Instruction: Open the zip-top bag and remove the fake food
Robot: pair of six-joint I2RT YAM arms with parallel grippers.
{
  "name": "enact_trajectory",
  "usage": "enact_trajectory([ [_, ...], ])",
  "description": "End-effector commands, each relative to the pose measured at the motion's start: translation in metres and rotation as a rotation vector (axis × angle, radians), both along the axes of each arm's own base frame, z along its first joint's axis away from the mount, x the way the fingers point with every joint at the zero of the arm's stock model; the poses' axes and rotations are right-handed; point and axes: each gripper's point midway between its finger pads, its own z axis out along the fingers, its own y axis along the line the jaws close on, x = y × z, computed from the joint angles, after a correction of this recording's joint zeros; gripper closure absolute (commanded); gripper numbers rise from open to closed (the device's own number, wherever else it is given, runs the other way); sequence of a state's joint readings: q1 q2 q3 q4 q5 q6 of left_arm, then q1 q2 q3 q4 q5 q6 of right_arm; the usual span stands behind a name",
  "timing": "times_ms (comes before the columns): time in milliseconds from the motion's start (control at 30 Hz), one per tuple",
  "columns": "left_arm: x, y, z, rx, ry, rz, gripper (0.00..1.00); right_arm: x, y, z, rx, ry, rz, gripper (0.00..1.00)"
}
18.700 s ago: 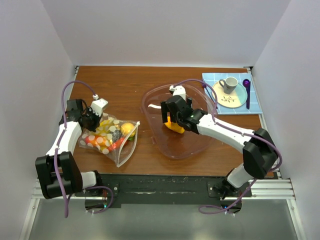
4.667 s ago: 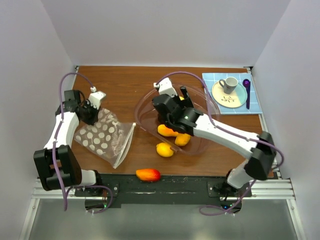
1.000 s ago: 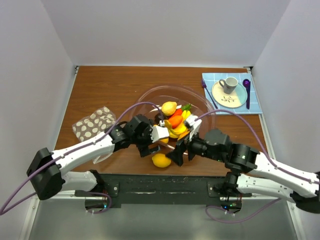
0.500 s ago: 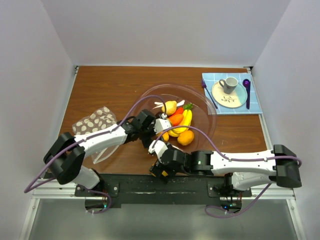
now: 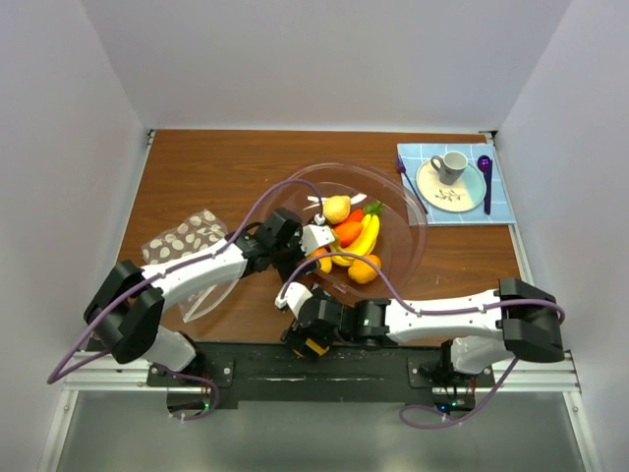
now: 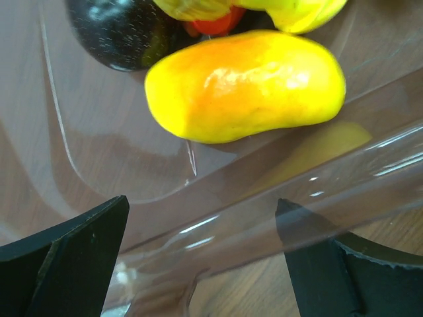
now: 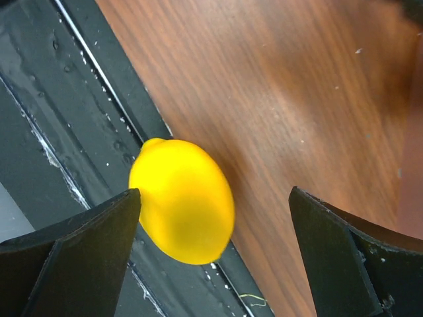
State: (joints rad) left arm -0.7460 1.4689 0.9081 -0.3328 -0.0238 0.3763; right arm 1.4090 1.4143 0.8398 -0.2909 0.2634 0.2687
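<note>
The zip-top bag, clear with white dots, lies flat on the left of the table, partly under my left arm. Most of the fake food is piled in a clear bowl: a pear, a carrot, a banana, an orange. My left gripper is open and straddles the bowl's near-left rim, just short of a yellow-orange mango. At the table's near edge my right gripper is open around a yellow lemon, which lies close to its left finger.
A blue placemat at the back right carries a plate with a cup, a purple spoon and a fork. The black mounting rail runs right below the lemon, along the table's near edge.
The lemon has gone from in front of the bowl to the table's near edge. My right gripper swung down to it. My left gripper moved up to the bowl's rim.
</note>
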Motion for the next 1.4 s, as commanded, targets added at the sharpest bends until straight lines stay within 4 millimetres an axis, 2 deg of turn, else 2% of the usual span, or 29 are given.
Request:
enact_trajectory([
  [0,0.023,-0.009,0.063,-0.154,-0.08,0.042,0.0,-0.014,0.002,-0.016,-0.007,0.053,0.033,0.01],
  [33,0.027,-0.009,0.08,-0.187,-0.1,0.049,0.0,-0.016,0.002,-0.019,-0.016,0.057,0.038,0.01],
  [100,0.029,-0.005,0.096,-0.224,-0.097,0.06,0.0,-0.02,0.005,-0.022,-0.015,0.075,0.051,0.01],
  [133,0.033,-0.005,0.116,-0.255,-0.127,0.065,0.0,-0.023,0.006,-0.025,-0.02,0.088,0.06,0.01],
  [200,0.036,0.002,0.134,-0.289,-0.14,0.086,0.0,-0.026,0.003,-0.034,-0.05,0.104,0.063,0.02],
  [233,0.038,0.004,0.154,-0.318,-0.178,0.09,0.0,-0.028,0.002,-0.037,-0.058,0.115,0.067,0.02],
  [300,0.042,0.012,0.17,-0.34,-0.202,0.111,0.0,-0.03,-0.002,-0.043,-0.082,0.126,0.064,0.14],
  [333,0.044,0.016,0.185,-0.358,-0.231,0.118,0.0,-0.03,-0.003,-0.044,-0.085,0.13,0.06,0.2],
  [367,0.046,0.023,0.19,-0.361,-0.239,0.136,0.0,-0.028,-0.006,-0.044,-0.097,0.123,0.052,0.36],
  [433,0.046,0.03,0.209,-0.394,-0.272,0.144,0.0,-0.026,-0.006,-0.036,-0.084,0.106,0.045,0.52],
  [467,0.047,0.035,0.212,-0.4,-0.275,0.151,0.0,-0.023,-0.007,-0.032,-0.084,0.093,0.037,0.68],
  [500,0.045,0.037,0.216,-0.405,-0.28,0.151,0.0,-0.019,-0.005,-0.022,-0.062,0.073,0.033,0.76],
  [567,0.042,0.041,0.218,-0.406,-0.282,0.156,0.0,-0.007,0.002,0.001,-0.034,0.005,0.017,1.0],
  [633,0.039,0.043,0.213,-0.405,-0.274,0.161,0.0,0.002,0.008,0.025,0.0,-0.053,0.023,1.0],
  [700,0.037,0.045,0.203,-0.4,-0.256,0.171,0.0,0.015,0.02,0.056,0.046,-0.108,0.01,1.0],
  [767,0.034,0.045,0.199,-0.403,-0.239,0.174,0.0,0.036,0.026,0.088,0.107,-0.149,-0.018,1.0],
  [800,0.033,0.045,0.196,-0.404,-0.231,0.175,0.0,0.057,0.021,0.099,0.126,-0.164,-0.07,1.0],
  [867,0.03,0.044,0.194,-0.411,-0.216,0.179,0.0,0.084,0.018,0.128,0.201,-0.195,-0.135,1.0],
  [900,0.029,0.045,0.192,-0.409,-0.21,0.183,0.0,0.113,0.004,0.137,0.219,-0.226,-0.222,1.0],
  [967,0.027,0.046,0.188,-0.4,-0.2,0.185,0.0,0.145,-0.008,0.151,0.258,-0.252,-0.314,1.0],
  [1000,0.027,0.047,0.187,-0.397,-0.199,0.188,0.0,0.174,-0.028,0.152,0.25,-0.261,-0.408,1.0],
  [1067,0.027,0.05,0.185,-0.384,-0.204,0.192,0.0,0.195,-0.037,0.147,0.228,-0.241,-0.474,1.0],
  [1100,0.026,0.05,0.187,-0.385,-0.213,0.189,0.0,0.205,-0.044,0.147,0.226,-0.244,-0.507,0.95],
  [1133,0.027,0.051,0.19,-0.39,-0.224,0.19,0.0,0.211,-0.045,0.15,0.228,-0.253,-0.524,0.78],
  [1200,0.025,0.051,0.193,-0.399,-0.229,0.186,0.0,0.218,-0.048,0.143,0.203,-0.246,-0.543,0.59],
  [1233,0.024,0.051,0.193,-0.4,-0.228,0.186,0.0,0.22,-0.049,0.144,0.201,-0.247,-0.556,0.34],
  [1300,0.024,0.051,0.192,-0.403,-0.216,0.194,0.0,0.225,-0.054,0.144,0.192,-0.258,-0.591,0.11],
  [1333,0.022,0.051,0.192,-0.4,-0.21,0.196,0.0,0.226,-0.055,0.147,0.192,-0.26,-0.6,0.01],
  [1367,0.023,0.053,0.191,-0.396,-0.212,0.204,0.0,0.227,-0.059,0.15,0.186,-0.276,-0.618,0.01],
])
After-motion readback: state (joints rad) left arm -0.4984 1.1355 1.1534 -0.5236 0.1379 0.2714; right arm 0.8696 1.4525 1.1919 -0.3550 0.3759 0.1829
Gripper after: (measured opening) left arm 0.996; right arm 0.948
